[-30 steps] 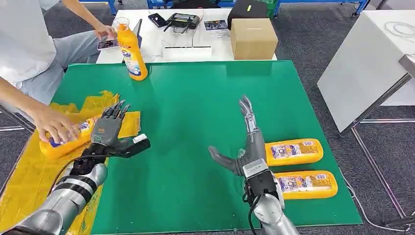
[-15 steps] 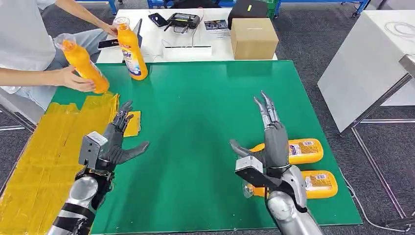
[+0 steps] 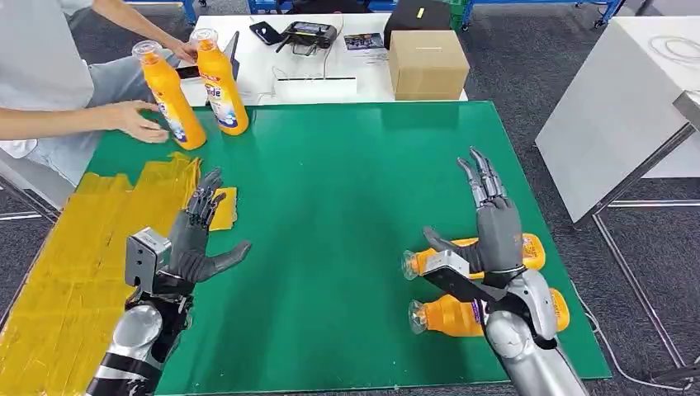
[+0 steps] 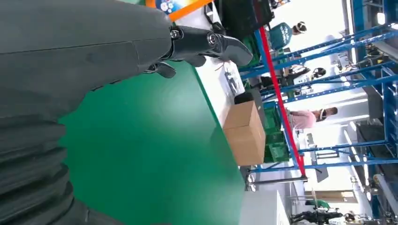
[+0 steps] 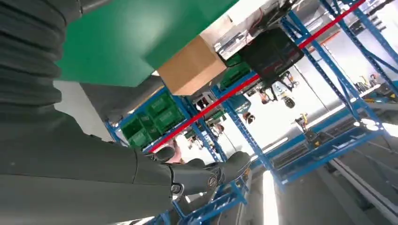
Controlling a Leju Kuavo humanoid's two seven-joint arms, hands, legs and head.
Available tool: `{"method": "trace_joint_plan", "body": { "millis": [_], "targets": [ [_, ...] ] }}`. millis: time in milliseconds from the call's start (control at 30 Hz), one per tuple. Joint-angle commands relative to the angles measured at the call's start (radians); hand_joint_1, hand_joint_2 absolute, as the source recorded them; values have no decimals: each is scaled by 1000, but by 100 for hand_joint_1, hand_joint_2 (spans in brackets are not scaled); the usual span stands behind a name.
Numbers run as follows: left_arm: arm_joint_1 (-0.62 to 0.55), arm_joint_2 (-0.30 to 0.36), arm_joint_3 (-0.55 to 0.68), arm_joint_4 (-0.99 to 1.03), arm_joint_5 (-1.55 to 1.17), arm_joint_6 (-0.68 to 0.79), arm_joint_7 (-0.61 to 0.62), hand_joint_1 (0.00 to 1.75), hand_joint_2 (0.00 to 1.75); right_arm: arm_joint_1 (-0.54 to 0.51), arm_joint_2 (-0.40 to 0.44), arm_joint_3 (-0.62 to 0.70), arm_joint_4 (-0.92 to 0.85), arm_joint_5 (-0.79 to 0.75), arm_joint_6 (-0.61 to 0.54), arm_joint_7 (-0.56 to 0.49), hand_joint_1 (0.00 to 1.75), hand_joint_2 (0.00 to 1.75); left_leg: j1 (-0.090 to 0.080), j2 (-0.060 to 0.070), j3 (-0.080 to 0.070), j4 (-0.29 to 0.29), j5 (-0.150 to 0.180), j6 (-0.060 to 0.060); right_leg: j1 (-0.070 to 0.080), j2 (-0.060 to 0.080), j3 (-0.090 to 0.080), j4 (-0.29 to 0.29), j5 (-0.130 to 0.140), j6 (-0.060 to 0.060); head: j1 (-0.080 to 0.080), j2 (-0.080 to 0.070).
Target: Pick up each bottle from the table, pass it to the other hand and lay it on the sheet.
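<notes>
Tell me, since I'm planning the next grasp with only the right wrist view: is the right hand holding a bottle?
Observer: No. The right hand is open, fingers spread, over the farther lying bottle on the green mat; I cannot tell whether it touches it.
Operator: Is there another bottle nearby?
Observer: Yes, the nearer lying bottle lies beside the right forearm, its cap pointing toward the robot's left.
Operator: Is the left hand free to receive?
Observer: Yes, the left hand is open and holds nothing, over the mat next to the yellow sheet.
</notes>
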Motion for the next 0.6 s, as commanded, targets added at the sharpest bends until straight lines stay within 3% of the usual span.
{"method": "trace_joint_plan", "body": {
  "millis": [33,467,600],
  "targets": [
    [-12,-7,11,19,4,-1,6,0,175,-39,-9,-8,38,-1,7,3,0,175,1,2,3,0,-1,0,1,2,3,-1,0,-1,0,0],
    [-12,-7,11,19,4,-1,6,0,175,-39,-9,-8,38,-1,7,3,0,175,0,1,2,0,-1,0,0,1,2,-1,0,-1,0,0],
    [-18,-12,-9,34,1,3,30,0,175,-67,-89,-22,73,60,63,47,0,175,0,0,2,0,-1,0,0,0,2,-1,0,0,0,0]
  ]
}}
